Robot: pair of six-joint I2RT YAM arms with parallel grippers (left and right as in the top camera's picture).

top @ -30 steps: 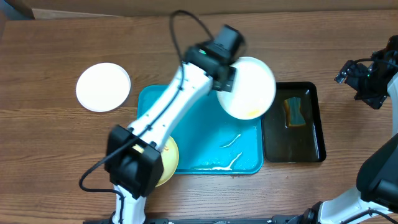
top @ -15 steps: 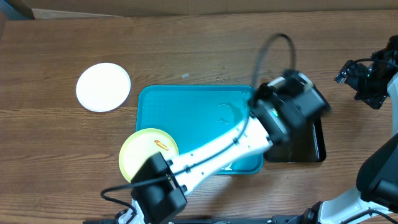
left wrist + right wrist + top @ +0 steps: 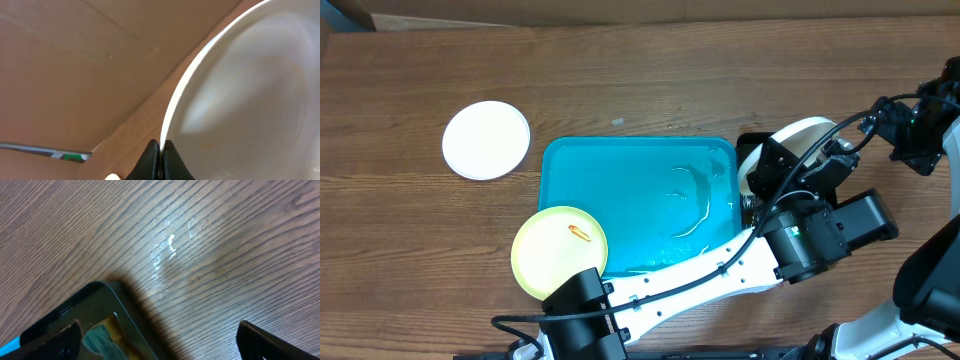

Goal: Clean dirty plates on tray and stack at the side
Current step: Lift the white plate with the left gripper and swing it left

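Three plates [image 3: 486,139] [image 3: 560,252] [image 3: 798,128]; two trays [image 3: 610,180] [image 3: 85,305]

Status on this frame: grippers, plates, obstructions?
Left gripper shut on white plate, above black tray. Right gripper open, aside. Smeared yellow plate on turquoise tray corner. Nothing blocking.

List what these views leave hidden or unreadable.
Narrow black rectangular tray: overhead, mostly covered by the left arm and the held white round plate.
That plate's face: overhead, half hidden by the arm; left wrist view, cut off by the frame, so any smear is unreadable.
Left gripper: overhead, hidden under its wrist.
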